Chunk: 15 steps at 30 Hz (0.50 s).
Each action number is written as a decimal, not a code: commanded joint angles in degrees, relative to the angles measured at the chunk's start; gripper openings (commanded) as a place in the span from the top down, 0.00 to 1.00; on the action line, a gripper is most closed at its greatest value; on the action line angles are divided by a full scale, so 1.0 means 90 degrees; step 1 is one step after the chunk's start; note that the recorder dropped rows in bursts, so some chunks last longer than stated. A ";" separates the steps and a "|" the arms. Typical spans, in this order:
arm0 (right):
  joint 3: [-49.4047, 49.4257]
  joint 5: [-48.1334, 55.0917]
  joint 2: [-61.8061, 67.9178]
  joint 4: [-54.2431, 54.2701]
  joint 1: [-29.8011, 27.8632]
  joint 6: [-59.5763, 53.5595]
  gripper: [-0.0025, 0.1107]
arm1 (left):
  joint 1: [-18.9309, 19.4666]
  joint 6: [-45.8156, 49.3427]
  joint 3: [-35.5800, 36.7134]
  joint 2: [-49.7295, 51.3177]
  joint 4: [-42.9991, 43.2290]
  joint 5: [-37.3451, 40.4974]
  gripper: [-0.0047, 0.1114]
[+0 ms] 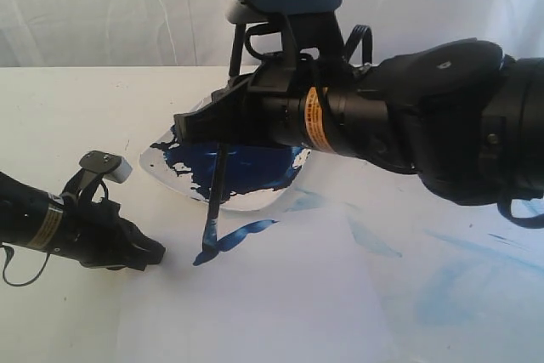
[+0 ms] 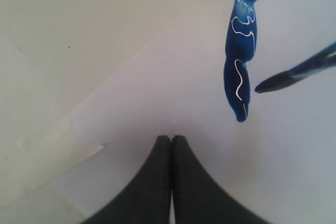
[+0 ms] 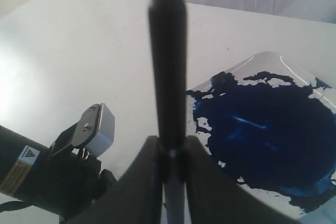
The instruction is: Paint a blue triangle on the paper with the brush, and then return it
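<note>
My right gripper reaches across the middle and is shut on the black-handled brush, holding it nearly upright. The blue-stained bristles hang close beside one thick blue stroke on the white paper. Whether the bristles touch the sheet I cannot tell. A blue triangle is not in view. My left gripper is shut and empty, its tips low over the paper's left part.
A white dish holding a dark blue paint pool sits just behind the paper, under the right arm. Pale blue smears mark the table at the right. A white curtain hangs behind.
</note>
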 commanded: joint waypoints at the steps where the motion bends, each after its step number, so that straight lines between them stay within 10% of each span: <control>1: 0.0006 0.0147 0.0113 0.0084 0.0015 0.0128 0.98 | -0.0026 0.0004 0.0027 0.0039 0.0111 0.0055 0.96; 15: -0.0006 0.0319 0.0268 0.0108 0.0015 0.0266 0.98 | -0.0026 0.0004 0.0027 0.0039 0.0111 0.0055 0.96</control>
